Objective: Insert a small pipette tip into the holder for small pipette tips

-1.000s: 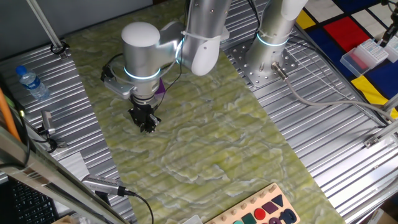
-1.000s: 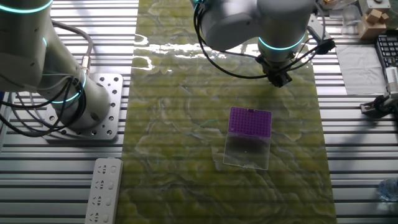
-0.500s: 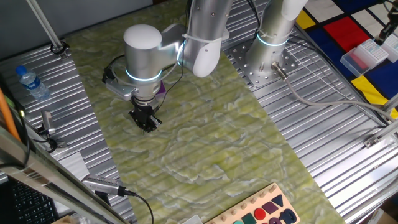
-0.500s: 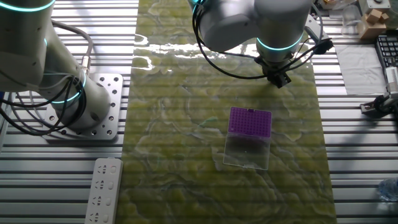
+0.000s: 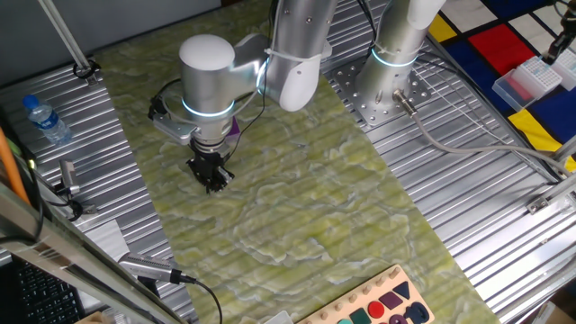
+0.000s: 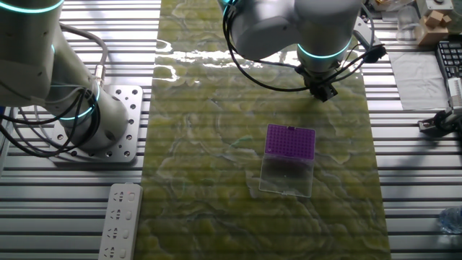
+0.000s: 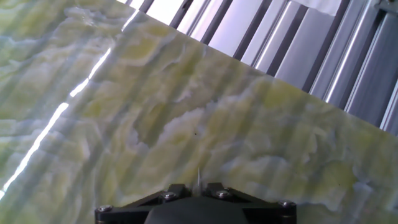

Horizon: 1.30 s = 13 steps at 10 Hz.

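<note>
The holder for small pipette tips (image 6: 291, 141) is a flat purple block on the green mat, with a clear lid (image 6: 287, 175) lying against its near side. In the one fixed view only a purple sliver (image 5: 233, 127) shows behind the arm. My gripper (image 6: 324, 92) hangs above the mat, beyond the holder and a little to its right, apart from it. It also shows in the one fixed view (image 5: 213, 183). In the hand view the gripper (image 7: 198, 186) is shut on a thin clear small pipette tip (image 7: 199, 176) that points down at bare mat.
A second arm (image 6: 50, 79) stands on its base at the left. A white power strip (image 6: 119, 220) lies near it. A water bottle (image 5: 45, 120) and a clear box with pink base (image 5: 528, 81) sit off the mat, and a board of coloured shapes (image 5: 382, 306) sits on it.
The arm has shifted very slightly; the gripper stays shut on the tip above the same patch of mat.
</note>
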Available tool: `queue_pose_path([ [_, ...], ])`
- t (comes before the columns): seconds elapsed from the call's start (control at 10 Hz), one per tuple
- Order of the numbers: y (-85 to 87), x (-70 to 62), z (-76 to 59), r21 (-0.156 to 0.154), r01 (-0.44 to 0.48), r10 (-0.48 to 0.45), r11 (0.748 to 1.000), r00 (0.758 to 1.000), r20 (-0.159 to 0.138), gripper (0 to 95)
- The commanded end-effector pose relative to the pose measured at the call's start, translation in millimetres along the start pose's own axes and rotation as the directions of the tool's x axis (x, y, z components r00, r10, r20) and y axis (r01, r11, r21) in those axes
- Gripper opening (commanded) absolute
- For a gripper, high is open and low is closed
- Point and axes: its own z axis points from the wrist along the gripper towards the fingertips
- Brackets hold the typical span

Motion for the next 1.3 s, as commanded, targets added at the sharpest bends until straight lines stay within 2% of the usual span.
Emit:
queue_pose_path([
  [0.1,-0.7,0.1,0.7,0.003,0.001,-0.001,1.000,1.000,0.000,19.0],
  [0.7,-0.8,0.9,2.8,0.004,0.004,-0.004,1.000,1.000,0.000,19.0],
  [0.8,-0.8,1.2,3.2,0.005,0.006,-0.006,1.000,1.000,-0.001,0.0],
  [1.2,-0.7,2.0,3.6,0.006,0.011,-0.011,1.000,1.000,-0.001,0.0],
  [1.3,-0.7,2.0,3.6,0.006,0.011,-0.011,1.000,1.000,-0.001,19.0],
])
